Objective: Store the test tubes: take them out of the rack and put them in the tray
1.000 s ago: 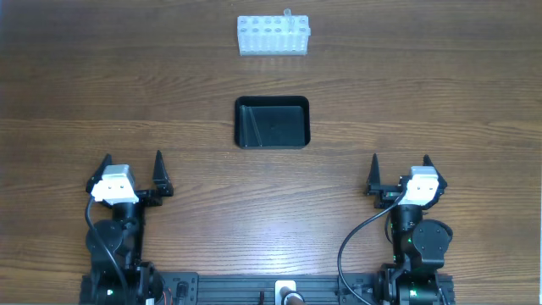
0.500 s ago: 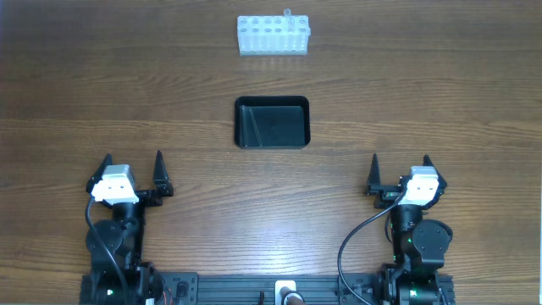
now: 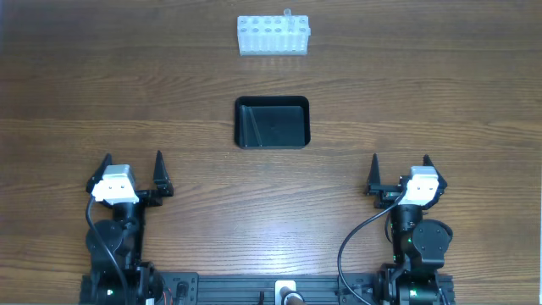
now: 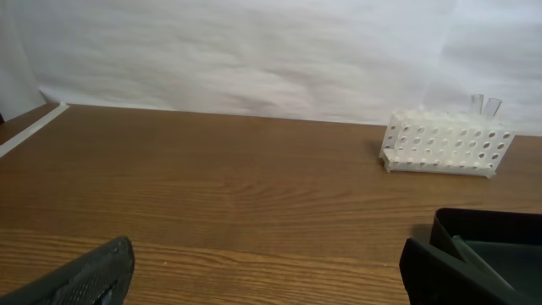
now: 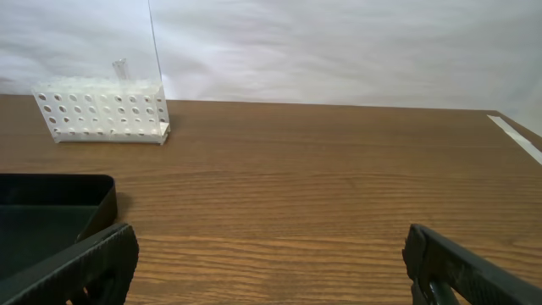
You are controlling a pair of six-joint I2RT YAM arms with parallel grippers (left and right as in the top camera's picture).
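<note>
Top view is showing both jaws gaping wide, gripping nothing, with the tray point(image 3: 272, 102) lying on the desk point(image 3: 102, 85) short of the rack point(image 3: 273, 38).

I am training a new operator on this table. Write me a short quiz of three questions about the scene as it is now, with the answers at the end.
1. True or false: in the top view, the black tray lies between the white rack and the arms' bases.
2. Choose one. The jaws of the left arm and the right arm are: A) both open and empty; B) both shut; C) one shut on a tube.
3. Fill in: in the top view, the test tube sticking up from the rack stands nearer the rack's ___ end.

Key: 1 true; 2 A; 3 right.
</note>
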